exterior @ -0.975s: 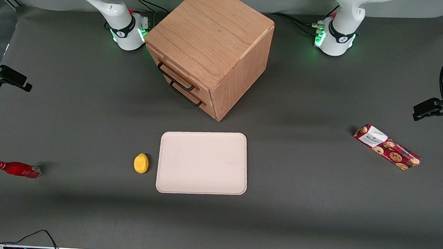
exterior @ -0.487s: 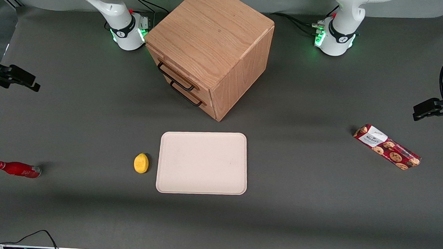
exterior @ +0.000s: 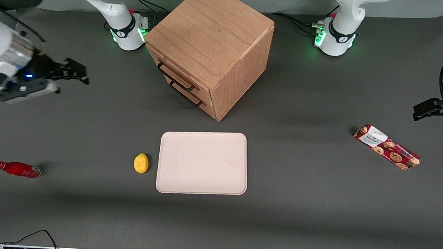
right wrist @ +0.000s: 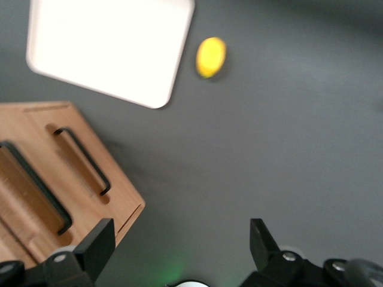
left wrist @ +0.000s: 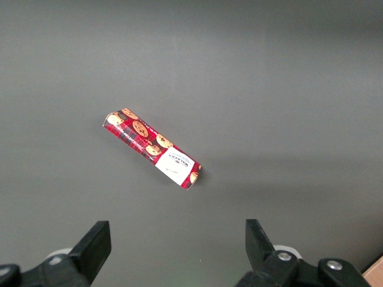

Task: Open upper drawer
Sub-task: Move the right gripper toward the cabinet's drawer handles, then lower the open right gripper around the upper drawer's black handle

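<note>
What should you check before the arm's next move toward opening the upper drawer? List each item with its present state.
1. Upper drawer shut, black handle free: ok.
2. End effector open: ok.
3. End effector at the handle: not ok; it hangs apart from the cabinet, toward the working arm's end.
4. Lemon and tray out of the approach, nearer the camera: ok.
5. Fingers lined up with the bar: cannot tell.

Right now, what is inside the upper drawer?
Nothing of its inside shows: the upper drawer is shut flush in the cabinet, only its front and black handle visible. The gripper, open, hovers apart from it, toward the working arm's end.
</note>
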Controlling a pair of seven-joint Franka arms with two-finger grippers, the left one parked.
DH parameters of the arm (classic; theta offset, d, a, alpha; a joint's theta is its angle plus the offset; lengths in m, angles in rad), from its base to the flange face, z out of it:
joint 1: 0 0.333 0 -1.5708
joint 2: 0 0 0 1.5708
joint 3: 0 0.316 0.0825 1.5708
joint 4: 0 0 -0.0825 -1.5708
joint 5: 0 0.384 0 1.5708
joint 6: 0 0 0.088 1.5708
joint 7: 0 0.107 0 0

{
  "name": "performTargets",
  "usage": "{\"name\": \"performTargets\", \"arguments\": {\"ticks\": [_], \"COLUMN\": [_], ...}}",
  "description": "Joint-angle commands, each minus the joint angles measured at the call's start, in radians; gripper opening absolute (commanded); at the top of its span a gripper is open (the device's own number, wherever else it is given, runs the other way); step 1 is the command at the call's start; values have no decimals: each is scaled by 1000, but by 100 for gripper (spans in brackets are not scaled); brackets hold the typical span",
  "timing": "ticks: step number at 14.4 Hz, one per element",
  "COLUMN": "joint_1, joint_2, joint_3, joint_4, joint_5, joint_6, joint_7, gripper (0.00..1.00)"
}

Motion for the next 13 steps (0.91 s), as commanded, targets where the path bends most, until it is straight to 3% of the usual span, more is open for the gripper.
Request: {"name": "performTargets", "arguments": {"ticks": [1, 4, 13], "joint_1": [-10, -7, -2], "joint_2": [0, 4, 4], "joint_3": [46, 61, 259], "joint_4": [-32, -72, -250], "joint_5": [34, 105, 166], "joint_6": [14, 38, 235], "joint_7": [-113, -206, -203], "gripper": [100, 100, 100]}}
